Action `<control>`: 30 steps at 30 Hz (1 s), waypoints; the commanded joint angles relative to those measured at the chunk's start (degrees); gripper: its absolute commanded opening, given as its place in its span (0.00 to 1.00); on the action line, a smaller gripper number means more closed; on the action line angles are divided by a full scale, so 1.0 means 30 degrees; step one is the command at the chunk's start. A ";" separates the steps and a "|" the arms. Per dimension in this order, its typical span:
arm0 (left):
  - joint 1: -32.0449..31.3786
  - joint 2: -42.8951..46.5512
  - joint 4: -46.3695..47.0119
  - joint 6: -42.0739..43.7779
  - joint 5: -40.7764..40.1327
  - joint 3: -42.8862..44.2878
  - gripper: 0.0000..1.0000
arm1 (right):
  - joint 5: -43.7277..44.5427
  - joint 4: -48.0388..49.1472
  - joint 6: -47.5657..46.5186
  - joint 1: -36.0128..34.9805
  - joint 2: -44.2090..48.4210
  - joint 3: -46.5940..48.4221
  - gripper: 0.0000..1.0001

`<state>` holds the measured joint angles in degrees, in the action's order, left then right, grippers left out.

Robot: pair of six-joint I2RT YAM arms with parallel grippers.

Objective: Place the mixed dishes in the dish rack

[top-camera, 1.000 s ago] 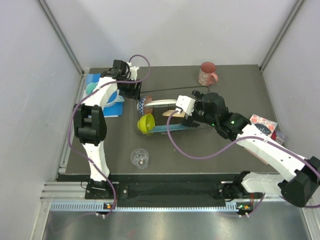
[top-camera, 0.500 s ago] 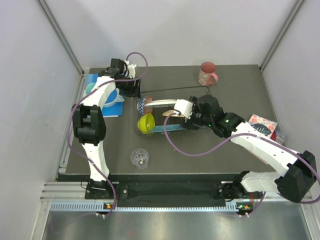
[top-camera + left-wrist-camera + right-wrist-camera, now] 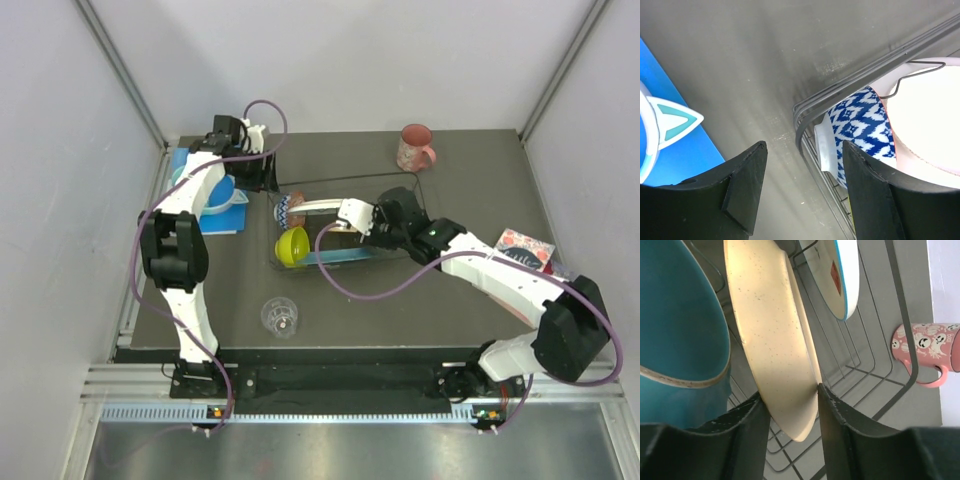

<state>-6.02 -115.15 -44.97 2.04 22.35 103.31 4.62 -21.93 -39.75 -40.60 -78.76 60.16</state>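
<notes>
The black wire dish rack stands mid-table. In it the teal plate, the cream plate and the white plate with red shapes stand on edge. My right gripper reaches into the rack, shut on the cream plate's lower rim, a finger on each face. A lime-green bowl and a bowl patterned blue and white outside sit at the rack's left end. My left gripper hangs open over bare table just outside the rack's corner. The pink mug and the clear glass stand on the table.
Teal cat-ear headphones on a blue pad lie left of the rack, close under my left arm. A printed card lies at the right edge. Grey walls close in the table on three sides.
My right gripper moved down, deeper into the rack, and closed from wide open onto the cream plate. The left gripper drifted slightly left and back, staying open.
</notes>
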 commanded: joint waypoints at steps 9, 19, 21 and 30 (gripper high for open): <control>0.0425 0.1002 0.0811 -0.0330 0.0431 0.0340 0.66 | -0.0428 0.0865 -0.1134 0.0145 -0.0318 0.2679 0.06; 0.0454 0.1090 0.0927 -0.0212 0.0197 0.0165 0.66 | 0.0010 0.1041 -0.2131 -0.1670 -0.1283 0.3033 0.02; 0.0454 0.1119 0.0957 -0.0241 0.0226 0.0135 0.65 | 0.0361 0.1188 -0.2307 -0.2226 -0.1460 0.2945 0.01; 0.0454 0.1265 0.1016 -0.0300 0.0226 0.0105 0.65 | 0.0861 0.1247 -0.2161 -0.5097 -0.2807 0.3733 0.00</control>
<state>-4.95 -115.11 -43.92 1.41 22.65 103.28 13.10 -17.91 -48.42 -51.57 -84.71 68.93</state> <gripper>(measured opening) 0.654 0.091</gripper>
